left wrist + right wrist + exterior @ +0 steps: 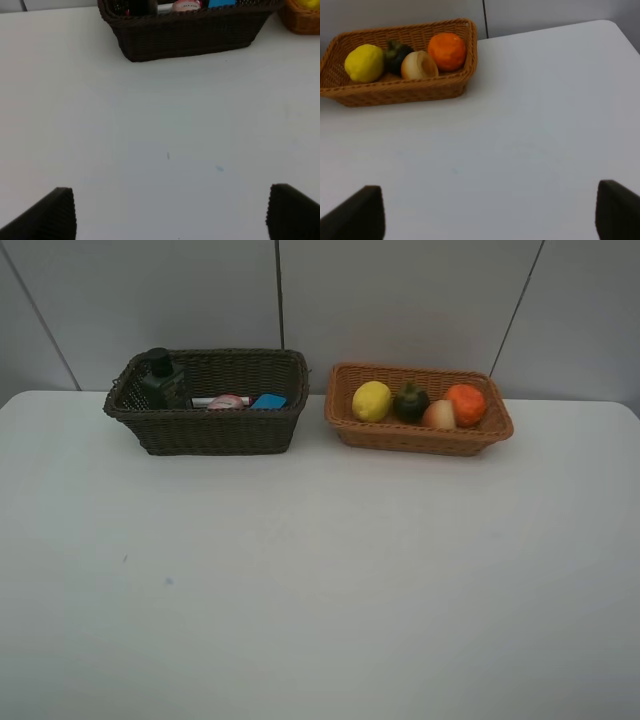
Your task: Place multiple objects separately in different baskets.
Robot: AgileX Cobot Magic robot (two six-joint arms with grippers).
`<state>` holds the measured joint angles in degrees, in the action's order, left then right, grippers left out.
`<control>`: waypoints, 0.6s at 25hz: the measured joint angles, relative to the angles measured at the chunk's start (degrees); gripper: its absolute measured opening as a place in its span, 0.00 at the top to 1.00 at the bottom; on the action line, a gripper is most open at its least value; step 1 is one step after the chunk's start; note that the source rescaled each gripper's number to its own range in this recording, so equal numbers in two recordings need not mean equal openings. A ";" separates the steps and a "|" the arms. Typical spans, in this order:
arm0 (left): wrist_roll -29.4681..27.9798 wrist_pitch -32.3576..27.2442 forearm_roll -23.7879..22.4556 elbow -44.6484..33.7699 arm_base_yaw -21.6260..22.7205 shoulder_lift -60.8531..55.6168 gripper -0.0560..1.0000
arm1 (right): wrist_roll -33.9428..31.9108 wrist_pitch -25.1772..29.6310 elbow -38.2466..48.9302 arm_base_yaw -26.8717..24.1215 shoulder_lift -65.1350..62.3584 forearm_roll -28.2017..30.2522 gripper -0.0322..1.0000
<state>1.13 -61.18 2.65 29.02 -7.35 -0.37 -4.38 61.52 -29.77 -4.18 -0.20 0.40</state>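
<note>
2 baskets on the white counter (320,580), both at its far edge, side by side with a small gap, not touching.

Landmark = dark brown basket (210,425). It's the deeper one and holds 4 items:
- 1 dark green pump bottle (162,380), upright at the basket's left end
- 1 white-pink marker (215,401), lying flat near the middle
- 1 pink bottle with white cap (228,402), lying beside the marker
- 1 block with a blue face (268,401), toward the basket's right end; only the blue top shows

Just right of the dark brown basket: 1 light orange-tan basket (420,435), shallower. 4 fruits in it, in a row:
- 1 yellow lemon (372,400), at the end nearest the dark basket
- 1 mangosteen (410,402), next to it
- 1 peach-like fruit (439,415), pale with a reddish side, next in line and slightly toward the front wall
- 1 orange (465,404), at the end farthest from the dark basket

Totals: 8 items, 4 per basket, none loose on the counter.

Left claw (170,212): jaws spread wide, nothing between them, over bare counter in front of the dark brown basket.

Right claw (490,212): jaws spread wide, holding nothing, over bare counter in front of the tan basket, to the right of the dark one.

Neither claw shows in the high view.
</note>
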 joint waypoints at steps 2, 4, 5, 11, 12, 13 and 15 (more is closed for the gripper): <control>0.00 0.00 0.00 0.00 0.00 0.00 0.00 | 0.05 0.00 0.00 0.00 0.00 0.00 0.00; 0.00 0.00 0.00 0.00 0.00 0.00 0.00 | 0.08 -0.02 0.00 0.00 0.00 0.00 0.00; 0.00 0.00 0.00 0.00 0.00 0.00 0.00 | 0.08 -0.02 0.00 0.00 0.00 0.00 0.00; 0.00 0.00 0.00 0.00 0.00 0.00 0.00 | 0.08 -0.12 0.00 1.63 0.00 0.00 0.00; 0.00 0.00 0.00 0.00 0.00 0.00 0.00 | 0.08 -0.17 0.00 2.51 0.00 -0.06 0.00; 0.00 0.00 0.00 0.00 0.00 0.00 0.00 | 0.08 -0.17 0.00 3.33 0.00 -0.06 0.00; 0.00 0.00 0.00 0.00 0.00 0.00 0.00 | 0.16 -0.17 0.00 5.24 0.00 -0.06 0.00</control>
<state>1.13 -61.18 2.65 29.02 -7.35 -0.37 -4.22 61.34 -29.77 1.06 -0.20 0.34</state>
